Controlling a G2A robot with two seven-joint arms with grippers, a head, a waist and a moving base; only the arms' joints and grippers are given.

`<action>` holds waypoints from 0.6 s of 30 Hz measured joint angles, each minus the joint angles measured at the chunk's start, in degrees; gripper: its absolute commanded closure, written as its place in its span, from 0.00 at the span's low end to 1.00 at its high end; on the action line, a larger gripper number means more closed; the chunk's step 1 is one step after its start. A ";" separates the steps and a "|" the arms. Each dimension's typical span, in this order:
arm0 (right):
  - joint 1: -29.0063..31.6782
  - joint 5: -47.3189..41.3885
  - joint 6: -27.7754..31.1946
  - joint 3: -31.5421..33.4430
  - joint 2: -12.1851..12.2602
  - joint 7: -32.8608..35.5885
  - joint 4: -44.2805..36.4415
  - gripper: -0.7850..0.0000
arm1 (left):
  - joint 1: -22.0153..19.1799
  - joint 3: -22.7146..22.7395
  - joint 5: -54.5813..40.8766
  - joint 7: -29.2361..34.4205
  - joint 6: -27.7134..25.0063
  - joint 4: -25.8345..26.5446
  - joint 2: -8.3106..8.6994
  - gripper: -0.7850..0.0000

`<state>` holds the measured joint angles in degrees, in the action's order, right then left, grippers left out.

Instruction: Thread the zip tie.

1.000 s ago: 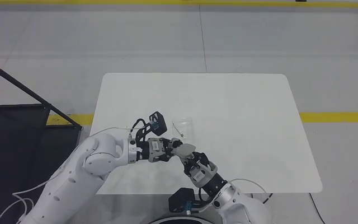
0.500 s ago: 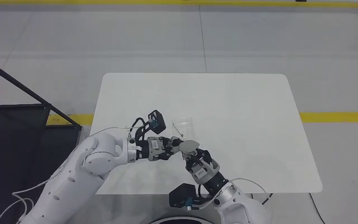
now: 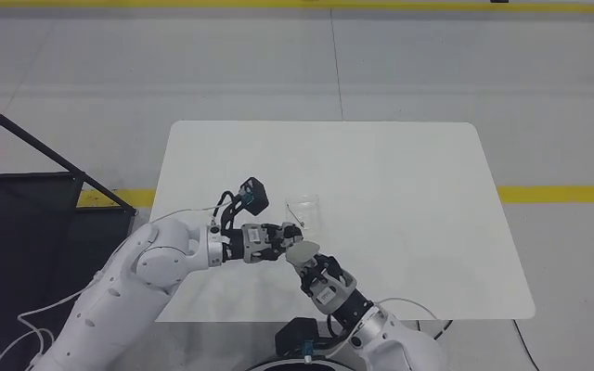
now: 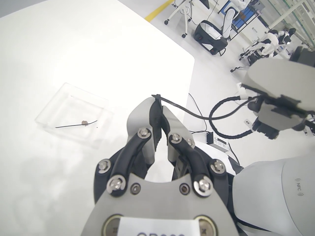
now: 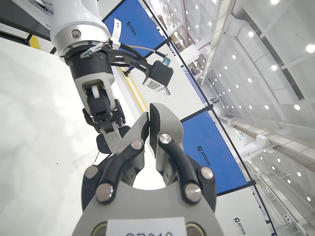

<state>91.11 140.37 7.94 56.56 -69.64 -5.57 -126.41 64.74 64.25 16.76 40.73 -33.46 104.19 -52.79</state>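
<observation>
My left gripper (image 4: pixel 158 110) is clamped on the black zip tie (image 4: pixel 177 106), its head poking past my fingertips. My right gripper (image 5: pixel 148 121) has its pads pressed together; whether anything sits between them, I can't tell. Both meet low at centre of the top view, near the clear tray (image 4: pixel 86 91) holding a second tie (image 4: pixel 71 125)

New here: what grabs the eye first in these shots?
The left gripper, shut on a black zip tie whose head pokes out past the tips, meets the right gripper above the table's near side. Just beyond them sits a clear tray holding another thin black strip.
</observation>
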 measured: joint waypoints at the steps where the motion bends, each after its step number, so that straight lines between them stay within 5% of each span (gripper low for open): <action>1: -0.07 0.20 0.34 -0.10 0.01 0.00 0.01 1.00 | 0.03 0.16 -0.43 -0.02 0.00 -0.12 0.01 1.00; 18: -0.76 1.25 3.93 -0.73 0.15 0.72 -0.11 1.00 | 0.30 2.17 -7.16 -0.08 -0.10 -1.65 0.03 1.00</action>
<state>90.36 141.63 11.88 55.84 -69.49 -4.84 -126.52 65.03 66.41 9.59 40.65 -33.56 102.54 -52.77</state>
